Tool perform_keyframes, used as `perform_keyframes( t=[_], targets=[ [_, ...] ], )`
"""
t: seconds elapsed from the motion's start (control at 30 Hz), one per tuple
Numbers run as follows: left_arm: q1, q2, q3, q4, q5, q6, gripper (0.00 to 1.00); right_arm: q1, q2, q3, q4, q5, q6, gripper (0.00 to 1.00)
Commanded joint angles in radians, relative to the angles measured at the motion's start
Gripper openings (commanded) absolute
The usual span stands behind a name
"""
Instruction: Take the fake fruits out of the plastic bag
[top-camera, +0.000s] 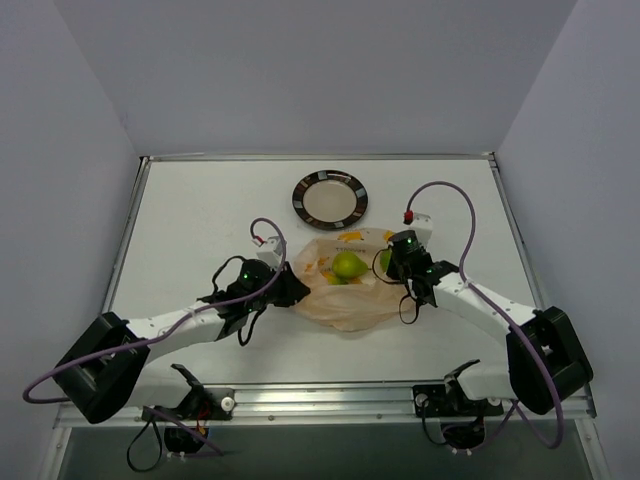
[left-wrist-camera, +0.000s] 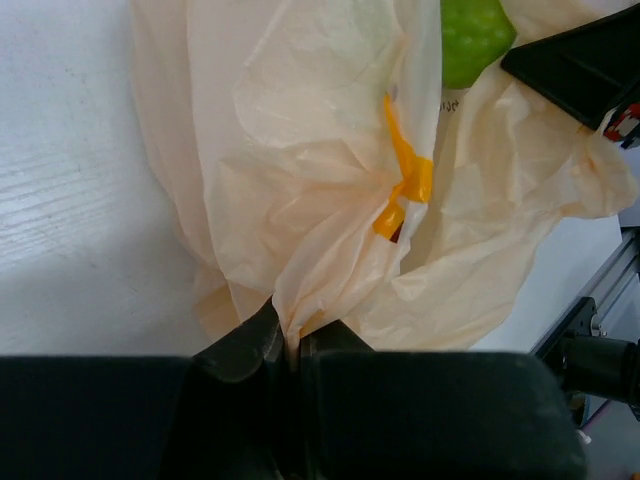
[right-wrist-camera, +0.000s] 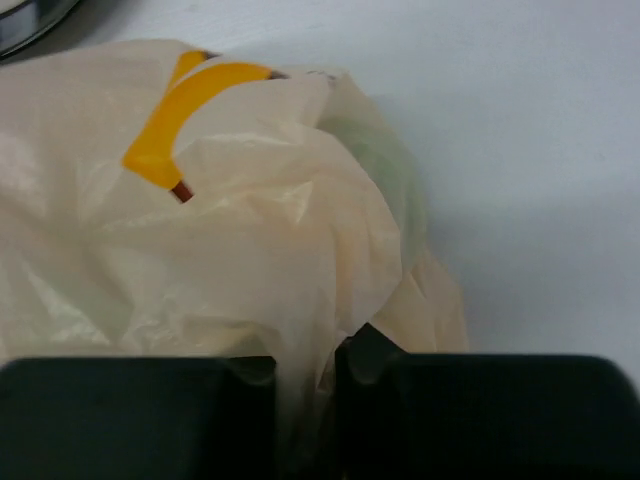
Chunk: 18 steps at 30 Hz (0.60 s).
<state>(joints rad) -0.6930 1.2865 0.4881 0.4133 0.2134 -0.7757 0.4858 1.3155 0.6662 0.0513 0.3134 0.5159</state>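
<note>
The pale peach plastic bag (top-camera: 345, 285) lies mid-table between my two grippers. A round green fruit (top-camera: 348, 265) shows through its open top; it also shows in the left wrist view (left-wrist-camera: 472, 38). A second green fruit (top-camera: 386, 260) sits at the bag's right edge, dimly visible through the film in the right wrist view (right-wrist-camera: 378, 175). The mango shape is hidden. My left gripper (left-wrist-camera: 293, 335) is shut on a pinch of the bag's left side (left-wrist-camera: 320, 210). My right gripper (right-wrist-camera: 305, 365) is shut on a fold of the bag's right side (right-wrist-camera: 250, 250).
A round dark-rimmed plate (top-camera: 330, 199) stands behind the bag near the far edge. Cables loop over both arms. The table's metal rail runs along the near edge (top-camera: 330, 400).
</note>
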Motion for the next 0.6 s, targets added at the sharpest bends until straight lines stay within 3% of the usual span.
perform_keyframes(
  t=[0.0,0.23,0.37,0.57],
  targets=[
    [-0.007,-0.067,0.085,0.036,-0.014,0.018,0.02,0.063,-0.048,-0.014,0.142,-0.119,-0.001,0.0],
    [-0.002,-0.332,0.15,-0.24,-0.112,0.075,0.02,0.31,-0.175,0.185,0.029,-0.016,-0.03,0.0],
    [-0.002,-0.456,0.142,-0.326,-0.146,0.072,0.02,0.346,-0.255,0.306,-0.039,0.006,-0.051,0.0],
    [0.0,-0.535,0.054,-0.403,-0.204,0.043,0.02,0.349,-0.271,0.172,-0.047,0.0,0.031,0.0]
  ],
)
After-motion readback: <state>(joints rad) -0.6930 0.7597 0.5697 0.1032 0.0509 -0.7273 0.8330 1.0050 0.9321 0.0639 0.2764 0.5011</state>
